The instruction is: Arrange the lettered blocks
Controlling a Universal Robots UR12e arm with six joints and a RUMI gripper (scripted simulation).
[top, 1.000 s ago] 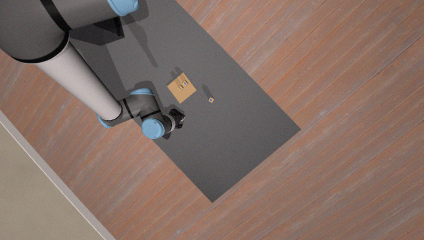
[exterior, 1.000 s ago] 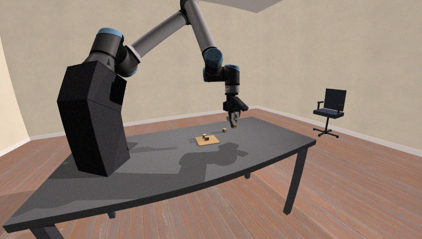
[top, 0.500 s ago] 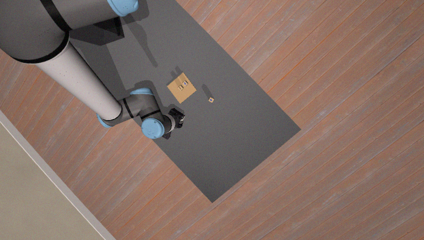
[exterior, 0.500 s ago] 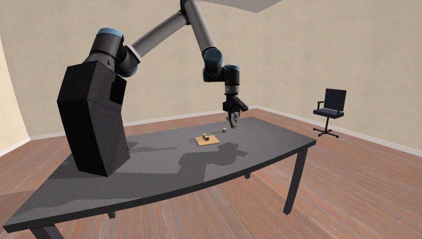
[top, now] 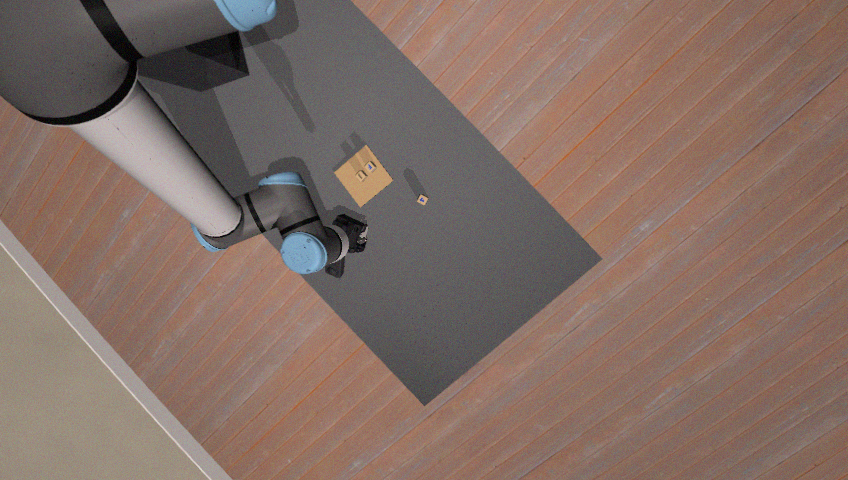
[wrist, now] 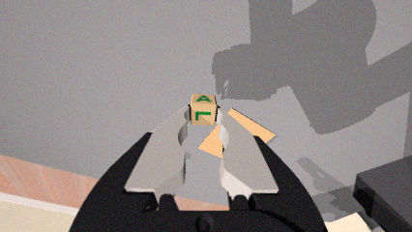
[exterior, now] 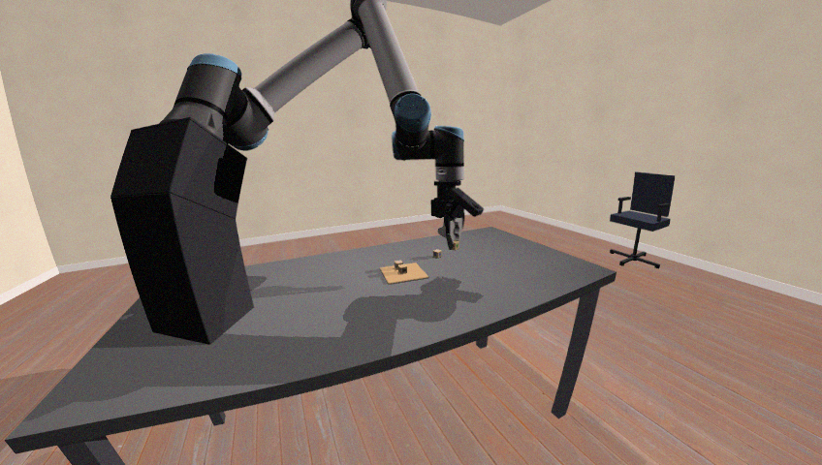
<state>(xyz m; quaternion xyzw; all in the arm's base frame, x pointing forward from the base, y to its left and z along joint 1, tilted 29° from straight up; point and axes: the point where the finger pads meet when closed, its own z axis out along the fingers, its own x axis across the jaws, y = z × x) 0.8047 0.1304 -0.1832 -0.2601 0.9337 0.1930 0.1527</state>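
My gripper [wrist: 203, 106] [exterior: 454, 240] [top: 355, 233] is shut on a wooden block [wrist: 203, 110] [exterior: 456, 245] that shows a green A on one face and a green L on another. It holds the block above the dark table, off to one side of the tan mat [top: 370, 191] [exterior: 415, 275] [wrist: 252, 127]. Two blocks stand close together on the mat, one block [top: 360, 174] [exterior: 397, 263] next to the other block [top: 369, 166] [exterior: 402, 268]. A fourth block [top: 421, 199] [exterior: 437, 253] with a blue mark lies on the table off the mat.
The dark grey table [top: 476, 267] [exterior: 519, 276] stands on a wooden floor. The robot's black base [exterior: 178, 230] sits at one end of the table. An office chair [exterior: 643, 216] stands far off by the wall.
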